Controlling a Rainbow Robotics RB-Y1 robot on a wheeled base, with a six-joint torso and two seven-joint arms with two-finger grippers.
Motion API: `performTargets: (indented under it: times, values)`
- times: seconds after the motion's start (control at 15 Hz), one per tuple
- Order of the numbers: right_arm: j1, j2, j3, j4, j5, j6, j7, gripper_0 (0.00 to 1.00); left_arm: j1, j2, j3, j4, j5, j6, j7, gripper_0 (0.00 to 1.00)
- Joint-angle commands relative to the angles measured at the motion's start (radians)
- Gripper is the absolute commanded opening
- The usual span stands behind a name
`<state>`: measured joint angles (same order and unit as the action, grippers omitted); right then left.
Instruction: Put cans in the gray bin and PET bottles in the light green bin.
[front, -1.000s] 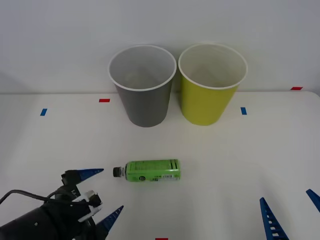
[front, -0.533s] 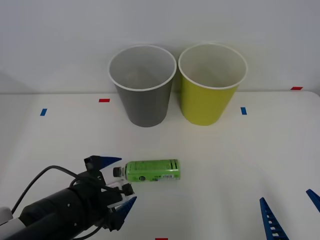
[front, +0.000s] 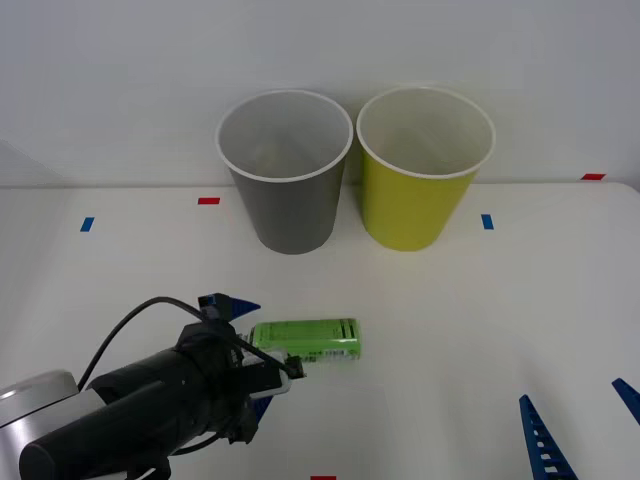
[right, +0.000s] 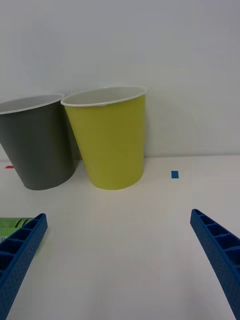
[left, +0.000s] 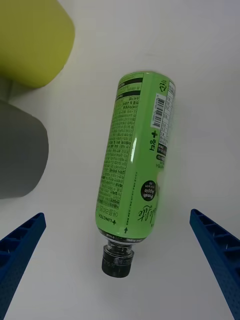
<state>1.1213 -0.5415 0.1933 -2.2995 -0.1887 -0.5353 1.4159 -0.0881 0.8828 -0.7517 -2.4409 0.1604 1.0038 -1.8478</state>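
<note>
The PET bottle (front: 312, 339) lies on its side on the white table, green label up, in front of the gray bin (front: 289, 195) and the light green bin (front: 421, 195). My left gripper (front: 247, 355) is open at the bottle's cap end. In the left wrist view the bottle (left: 136, 165) and its black cap (left: 118, 260) lie between the two blue fingers (left: 20, 250), touching neither. My right gripper (front: 583, 412) stands open at the table's front right, with nothing between its fingers (right: 220, 255). From there the gray bin (right: 39, 145) and light green bin (right: 113, 145) stand upright side by side.
Small red tape marks (front: 208, 201) and blue tape marks (front: 487, 221) dot the table (front: 480, 320). A white wall rises right behind the bins. A black cable (front: 125, 335) loops over my left arm. Open tabletop lies between the bottle and the bins.
My left gripper has moved forward and to the right, from the table's front left up to the bottle's cap end. The bottle, the bins and the right gripper have stayed put.
</note>
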Motion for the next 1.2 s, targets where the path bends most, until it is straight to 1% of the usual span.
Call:
performTargets:
  times: [0.07, 0.27, 0.53, 0.87, 0.93, 1.07, 1.2]
  values:
    - [0.0, 0.0, 0.0, 0.0, 0.0, 0.0, 0.0, 1.0, -0.018, -0.039, 0.002, 0.002, 0.01, 0.047, -0.014, 1.0]
    - [0.0, 0.0, 0.0, 0.0, 0.0, 0.0, 0.0, 1.0, -0.019, -0.054, 0.002, 0.002, -0.007, 0.055, -0.021, 1.0]
    - [0.0, 0.0, 0.0, 0.0, 0.0, 0.0, 0.0, 1.0, -0.019, -0.082, 0.002, 0.002, -0.038, 0.105, -0.021, 1.0]
    - [0.0, 0.0, 0.0, 0.0, 0.0, 0.0, 0.0, 1.0, -0.024, -0.107, 0.002, 0.002, -0.033, 0.111, -0.036, 1.0]
    - [0.0, 0.0, 0.0, 0.0, 0.0, 0.0, 0.0, 1.0, -0.028, -0.122, 0.002, 0.005, -0.024, 0.133, -0.042, 1.0]
    - [0.0, 0.0, 0.0, 0.0, 0.0, 0.0, 0.0, 1.0, -0.048, -0.139, 0.0, 0.036, -0.019, 0.142, -0.051, 1.0]
    - [0.0, 0.0, 0.0, 0.0, 0.0, 0.0, 0.0, 1.0, -0.084, -0.176, 0.0, 0.085, -0.002, 0.144, -0.054, 1.0]
